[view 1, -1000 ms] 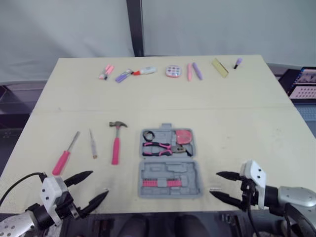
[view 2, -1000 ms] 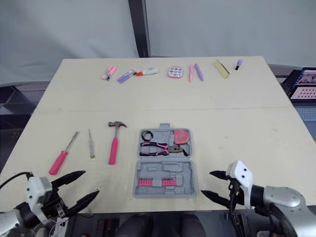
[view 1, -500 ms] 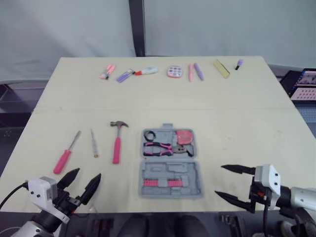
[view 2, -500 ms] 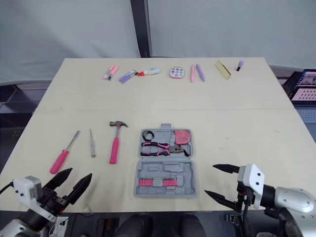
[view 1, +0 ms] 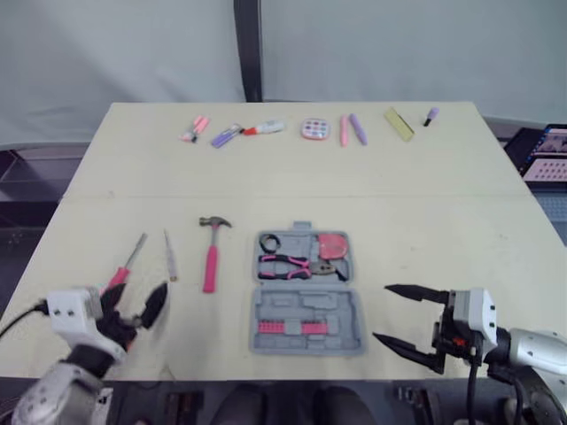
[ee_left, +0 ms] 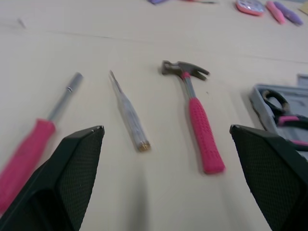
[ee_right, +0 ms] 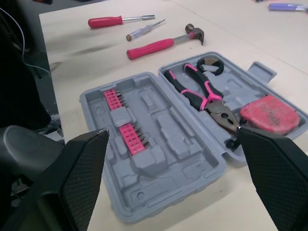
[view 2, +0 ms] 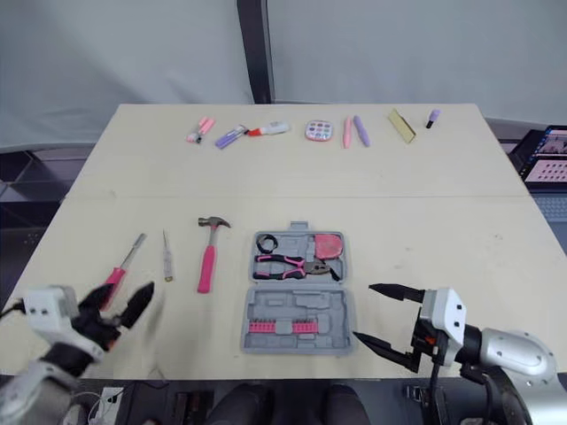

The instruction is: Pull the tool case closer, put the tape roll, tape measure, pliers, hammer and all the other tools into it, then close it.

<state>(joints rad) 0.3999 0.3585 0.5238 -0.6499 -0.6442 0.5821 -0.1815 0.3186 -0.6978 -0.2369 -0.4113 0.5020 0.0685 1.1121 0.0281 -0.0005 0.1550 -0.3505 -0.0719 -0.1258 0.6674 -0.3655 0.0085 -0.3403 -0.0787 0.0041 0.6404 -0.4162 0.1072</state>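
- Pale wooden table [view 1: 425, 177] carries everything, with a grey backdrop hanging behind it.
- The tool case [view 1: 306, 292] lies open and flat, just off the tips of the right gripper [view 1: 382, 312]. That gripper's 2 fingers are spread wide with nothing between them.
- In the case half farther from those jaws sit the pliers [view 1: 292, 264], the red tape measure [view 1: 331, 245] and the black tape roll [view 1: 269, 242]. The nearer half holds a row of pink bits [view 1: 290, 328].
- The hammer [view 1: 211, 252] lies on the table on the far side of the case from the right jaws, ahead of the left gripper [view 1: 140, 292].
- The left jaws also stand wide apart and empty. A slim tester screwdriver [view 1: 168, 255] lies ahead between the 2 fingers, and the pink-handled screwdriver [view 1: 131, 255] is just beside the outer one.
- A row of small pink and purple items [view 1: 306, 129] lies well apart from both jaws, along the table's far side.
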